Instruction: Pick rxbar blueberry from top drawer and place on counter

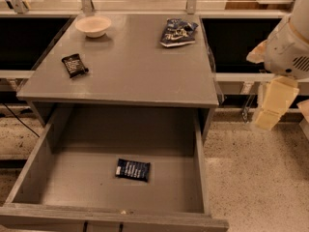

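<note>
The rxbar blueberry [133,169] lies flat in the open top drawer [77,180], at 6 o'clock from the table [130,66]. The claw [269,114] hangs at 3 o'clock beside the table; whether it is open or closed, I cannot tell.

Arm out to the right
The gripper [270,109] hangs pointing down under a white wrist [288,47], beyond the front right corner of the counter [130,76].

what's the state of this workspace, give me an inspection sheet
surface: grey counter, level
job's things: rxbar lies flat on the bottom of the open drawer, not yet picked
clutter: black bar, bowl and snack bag on the counter
gripper: gripper right of the counter, above the floor, far from the rxbar
cables: thin dark cable on the floor, left
surroundings: speckled floor
</note>
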